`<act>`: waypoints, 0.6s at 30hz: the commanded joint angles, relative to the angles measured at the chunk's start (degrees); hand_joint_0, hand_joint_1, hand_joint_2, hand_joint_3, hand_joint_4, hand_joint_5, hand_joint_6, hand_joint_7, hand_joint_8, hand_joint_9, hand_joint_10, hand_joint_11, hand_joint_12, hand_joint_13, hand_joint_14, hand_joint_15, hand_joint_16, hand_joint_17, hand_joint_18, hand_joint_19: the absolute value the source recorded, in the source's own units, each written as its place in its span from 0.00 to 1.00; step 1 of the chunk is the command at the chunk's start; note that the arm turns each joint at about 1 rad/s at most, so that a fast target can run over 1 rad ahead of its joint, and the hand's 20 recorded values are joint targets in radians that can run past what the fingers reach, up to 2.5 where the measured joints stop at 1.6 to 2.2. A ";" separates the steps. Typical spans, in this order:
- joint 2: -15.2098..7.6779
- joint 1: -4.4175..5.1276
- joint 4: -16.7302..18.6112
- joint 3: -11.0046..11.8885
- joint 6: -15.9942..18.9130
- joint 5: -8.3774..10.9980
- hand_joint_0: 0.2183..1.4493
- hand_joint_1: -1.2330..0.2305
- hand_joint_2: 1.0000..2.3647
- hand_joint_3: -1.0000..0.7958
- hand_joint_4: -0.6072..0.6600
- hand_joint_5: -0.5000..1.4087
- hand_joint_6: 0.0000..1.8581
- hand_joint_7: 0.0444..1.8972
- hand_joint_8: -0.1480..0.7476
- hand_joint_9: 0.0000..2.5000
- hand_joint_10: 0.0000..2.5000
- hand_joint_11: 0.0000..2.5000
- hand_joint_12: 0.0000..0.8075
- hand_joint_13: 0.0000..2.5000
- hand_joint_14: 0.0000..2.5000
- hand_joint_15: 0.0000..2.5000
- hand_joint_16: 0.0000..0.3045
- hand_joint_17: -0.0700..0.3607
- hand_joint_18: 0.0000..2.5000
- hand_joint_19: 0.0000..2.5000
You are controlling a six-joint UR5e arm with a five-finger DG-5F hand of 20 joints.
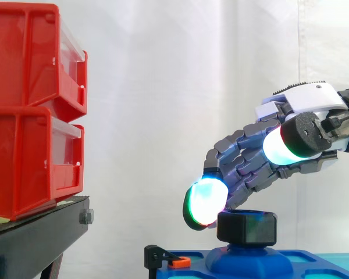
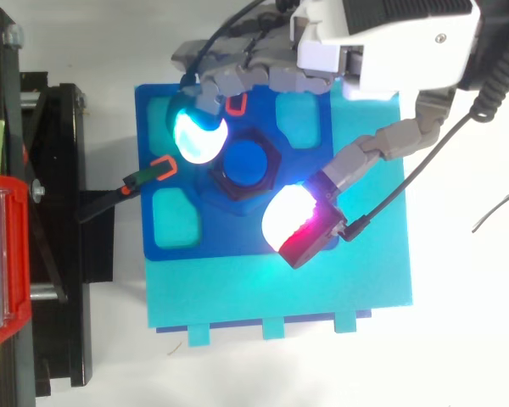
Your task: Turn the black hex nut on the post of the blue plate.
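A robot hand (image 1: 250,160) hangs open over the black hex nut (image 1: 247,228), which sits on the blue post (image 2: 244,163) at the centre of the blue plate (image 2: 237,233). One cyan-green fingertip (image 1: 206,200) is just beside the nut's upper left edge, and contact cannot be told. The thumb's white-and-red pad (image 2: 287,216) is raised above the nut, on its opposite side. Red bins (image 1: 29,116) are stacked on a black stand (image 1: 35,238) to the left.
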 commanded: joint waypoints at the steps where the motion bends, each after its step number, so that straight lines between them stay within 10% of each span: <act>1: 0.04 -0.31 -0.12 0.09 0.03 -0.82 0.18 0.50 0.00 0.28 0.83 0.14 0.27 0.47 0.66 0.12 0.00 0.01 0.68 0.16 0.00 0.14 0.22 0.51 0.10 0.11; 18: 0.04 -1.72 -0.30 0.00 0.03 -3.20 0.19 0.50 0.00 0.28 0.83 0.14 0.27 0.46 0.65 0.12 0.00 0.02 0.67 0.16 0.00 0.15 0.22 0.51 0.10 0.12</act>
